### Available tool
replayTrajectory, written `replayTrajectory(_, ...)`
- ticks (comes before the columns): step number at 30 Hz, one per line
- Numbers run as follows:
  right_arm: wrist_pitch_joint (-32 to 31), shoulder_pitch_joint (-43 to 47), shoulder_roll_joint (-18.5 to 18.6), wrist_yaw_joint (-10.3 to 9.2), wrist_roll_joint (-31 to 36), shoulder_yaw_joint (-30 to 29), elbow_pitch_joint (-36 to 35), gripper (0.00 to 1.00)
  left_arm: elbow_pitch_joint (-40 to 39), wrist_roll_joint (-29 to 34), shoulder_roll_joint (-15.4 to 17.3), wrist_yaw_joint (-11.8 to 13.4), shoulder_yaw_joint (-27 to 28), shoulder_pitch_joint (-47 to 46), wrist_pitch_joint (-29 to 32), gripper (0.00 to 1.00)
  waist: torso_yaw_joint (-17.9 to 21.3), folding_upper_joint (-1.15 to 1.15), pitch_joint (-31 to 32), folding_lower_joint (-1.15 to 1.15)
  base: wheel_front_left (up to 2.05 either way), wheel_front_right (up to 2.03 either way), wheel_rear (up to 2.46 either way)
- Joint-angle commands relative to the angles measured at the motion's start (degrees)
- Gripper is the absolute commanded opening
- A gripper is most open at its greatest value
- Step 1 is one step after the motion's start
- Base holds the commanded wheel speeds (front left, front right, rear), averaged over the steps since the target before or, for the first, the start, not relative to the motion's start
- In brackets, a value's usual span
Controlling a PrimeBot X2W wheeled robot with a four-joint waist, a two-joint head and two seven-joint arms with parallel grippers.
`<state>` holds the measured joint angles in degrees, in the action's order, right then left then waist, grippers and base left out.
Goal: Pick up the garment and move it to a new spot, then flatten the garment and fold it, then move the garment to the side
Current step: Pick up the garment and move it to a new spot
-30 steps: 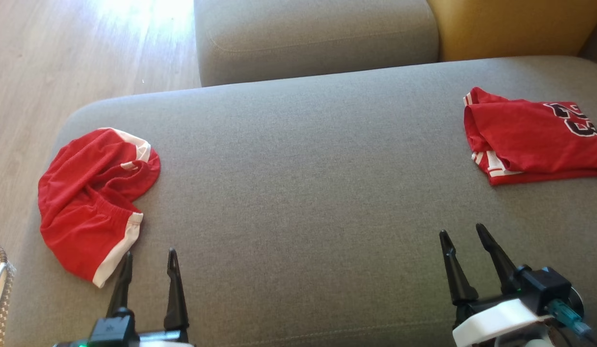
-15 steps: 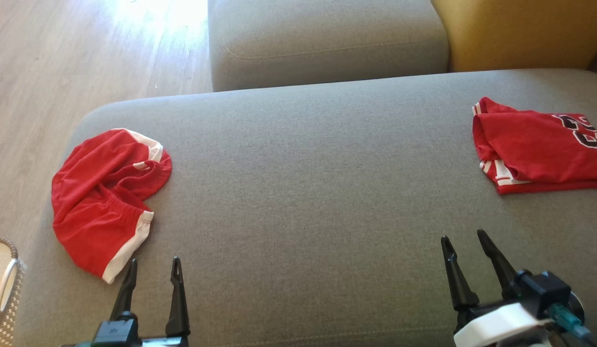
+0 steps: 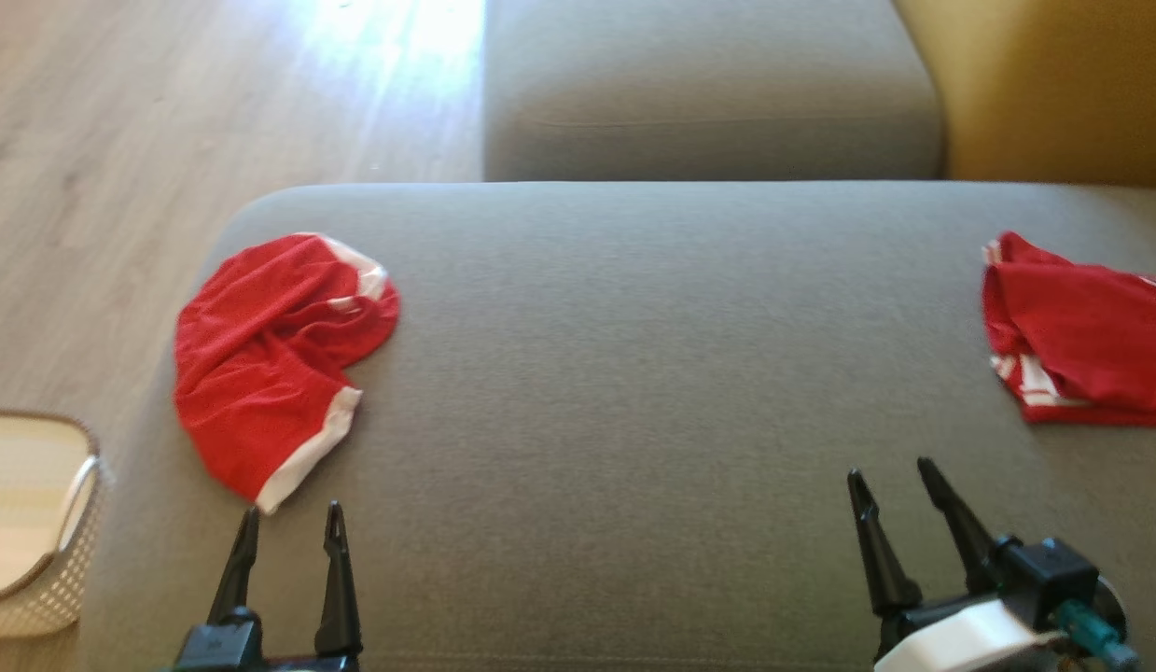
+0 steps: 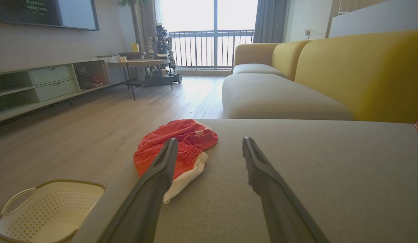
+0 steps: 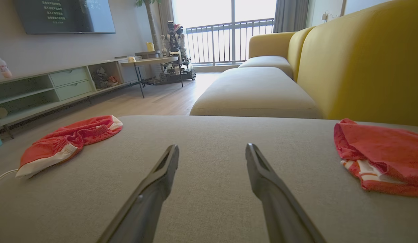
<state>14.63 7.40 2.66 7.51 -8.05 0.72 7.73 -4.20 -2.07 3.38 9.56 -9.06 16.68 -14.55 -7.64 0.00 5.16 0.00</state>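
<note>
First: The head camera has swung left since a second ago, and the arms with it; the cloths have not shifted on the seat. How do the grippers stand?

Second: Both have their fingers spread wide with nothing between them. The left gripper [image 3: 292,510] hangs over the near left of the sofa seat [image 3: 633,373], tips pointing far. The right gripper [image 3: 890,469] does the same at the near right.

First: And the garment?

Second: The red shorts [image 3: 270,364] lie crumpled at the seat's left end, just beyond the left gripper, with their white hem close to its left fingertip. At the far right lies a red jersey [image 3: 1072,345] that looks folded already, so I take the shorts as the piece to handle.

First: Which step, then?

Second: The very first, I judge; the pickup is not begun. The next move calls for the left gripper to go forward and down onto a raised fold of the shorts, close on it, then lift and carry them right to the bare middle of the seat.

First: Anything to mind?

Second: A basket [image 3: 36,607] stands on the floor off the seat's left edge. The shorts lie near that edge, so a poor pinch could drag them over.
</note>
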Motion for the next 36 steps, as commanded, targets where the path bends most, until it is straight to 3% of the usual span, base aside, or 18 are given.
replayTrajectory(1, 0.37, -0.71, 0.22, -0.02, 0.03, 1.81, -1.97, 1.00, -2.28, 0.33, -0.44, 0.22, 2.06, -1.20, -0.45, 1.00, -2.73, 0.00, 0.63, 0.00, 0.00, 0.00, 0.00)
replayTrajectory(11, 0.37, 1.33, 0.22, -0.02, -2.78, 3.69, -1.41, 1.00, -3.43, 1.02, 0.22, -0.68, 3.12, 0.52, -0.45, 1.00, -15.04, 0.00, 1.68, 0.00, 0.00, 0.00, 0.00)
replayTrajectory(26, 0.37, -1.61, 0.21, -0.02, -0.98, 6.02, -0.29, 1.00, -7.67, -0.44, -0.23, 0.77, 5.45, 0.31, -0.45, 1.00, -19.57, 0.00, -2.76, 0.00, 0.00, 0.00, 0.00)
replayTrajectory(32, 0.37, -2.67, 0.21, -0.02, 1.79, 5.36, -0.65, 1.00, -9.46, -2.38, 2.04, -3.34, 8.50, -11.42, -0.45, 1.00, -19.49, 0.00, -7.13, 0.00, 0.00, 0.00, 0.00)
replayTrajectory(34, 0.37, -3.03, 0.21, -0.02, 2.95, 4.72, -0.96, 1.00, -5.93, -6.25, 3.15, -6.23, 10.29, -17.20, -0.45, 1.00, -19.13, 0.00, -8.68, 0.00, 0.00, 0.00, 0.00)
replayTrajectory(36, 0.37, -5.12, 0.21, -0.02, 5.44, 4.31, -1.68, 1.00, 0.68, -9.94, 7.19, -10.76, 12.03, -26.86, 0.60, 1.00, -16.57, 0.00, -12.72, 0.00, 0.00, 0.00, 0.00)
